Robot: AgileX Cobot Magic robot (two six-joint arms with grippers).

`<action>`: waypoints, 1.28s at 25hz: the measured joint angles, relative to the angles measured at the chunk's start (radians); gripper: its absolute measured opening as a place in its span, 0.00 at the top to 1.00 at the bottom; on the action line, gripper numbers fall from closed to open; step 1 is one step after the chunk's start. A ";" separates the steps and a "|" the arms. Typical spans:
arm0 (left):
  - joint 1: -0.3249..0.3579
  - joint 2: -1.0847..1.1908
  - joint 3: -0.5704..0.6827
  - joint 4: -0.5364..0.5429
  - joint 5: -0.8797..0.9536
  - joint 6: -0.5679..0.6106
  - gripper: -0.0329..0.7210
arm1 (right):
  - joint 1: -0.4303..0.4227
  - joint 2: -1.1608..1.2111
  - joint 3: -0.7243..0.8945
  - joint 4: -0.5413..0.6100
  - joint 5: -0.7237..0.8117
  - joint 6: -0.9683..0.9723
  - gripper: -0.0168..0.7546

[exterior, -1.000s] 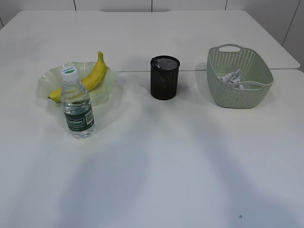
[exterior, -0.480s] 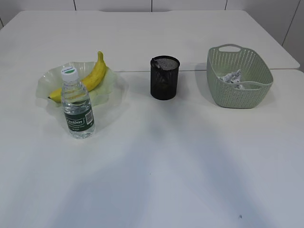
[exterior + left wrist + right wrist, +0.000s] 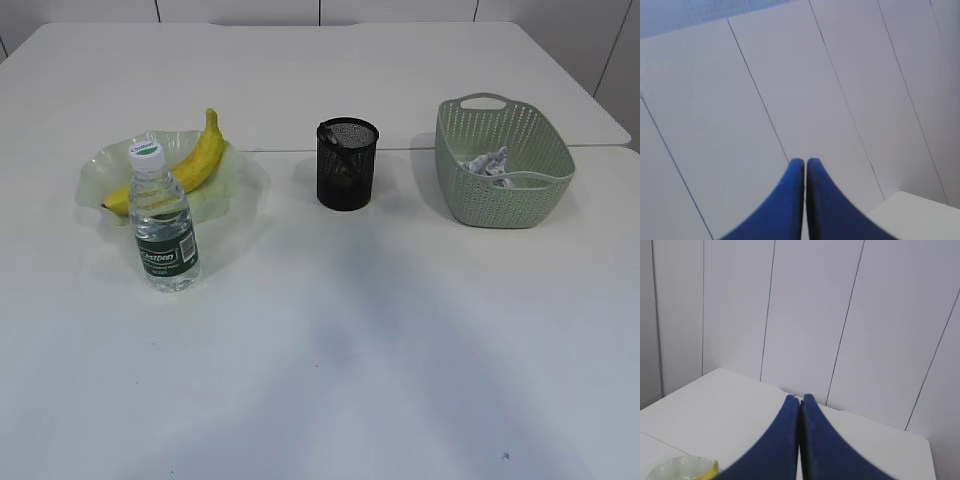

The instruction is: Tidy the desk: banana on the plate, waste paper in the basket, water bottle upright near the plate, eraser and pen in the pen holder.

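One banana (image 3: 190, 162) lies on the pale green plate (image 3: 100, 165) at the left of the tabletop (image 3: 350, 340), its long axis running on a diagonal, stem tip pointing up and away toward the far side, the other end low at the plate's left rim. A corner of that plate and banana peeks into the right wrist view too. One water bottle (image 3: 165, 222) stands upright just in front of the plate, cap up, its long axis vertical, label facing the camera. In the middle sits one black mesh pen holder (image 3: 347, 164), upright, mouth open to the top; something dark sits inside, but what exactly cannot be made out through the mesh. Over on the right, one green woven basket (image 3: 520, 195) with a handle cut-out at its far end, and inside it one crumpled wad of waste paper (image 3: 489, 165) resting against the bottom. Neither arm shows in the exterior view. Left hand (image 3: 804, 165): blue fingers pressed together, clenched on nothing, aimed at a panelled wall. Right hand (image 3: 800, 401): same story, fingers closed tip to tip, empty, raised high, well short of the far edge of the tabletop.
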 joint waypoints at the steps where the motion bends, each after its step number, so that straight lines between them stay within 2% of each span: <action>1: 0.000 -0.017 0.000 0.024 0.006 -0.014 0.99 | 0.000 -0.014 -0.001 -0.010 0.004 0.007 0.99; 10: 0.000 -0.161 -0.004 0.287 0.098 -0.222 0.99 | 0.000 -0.084 -0.005 -0.108 0.117 0.111 0.99; 21: 0.000 -0.309 -0.006 0.603 0.349 -0.449 0.99 | 0.000 -0.135 0.009 -0.234 0.209 0.178 0.99; 28: 0.000 -0.419 -0.009 0.632 0.438 -0.553 0.99 | 0.000 -0.221 0.066 -0.236 0.238 0.214 0.99; 32: 0.000 -0.448 -0.009 0.634 0.514 -0.572 0.99 | 0.000 -0.261 0.092 -0.238 0.252 0.219 0.99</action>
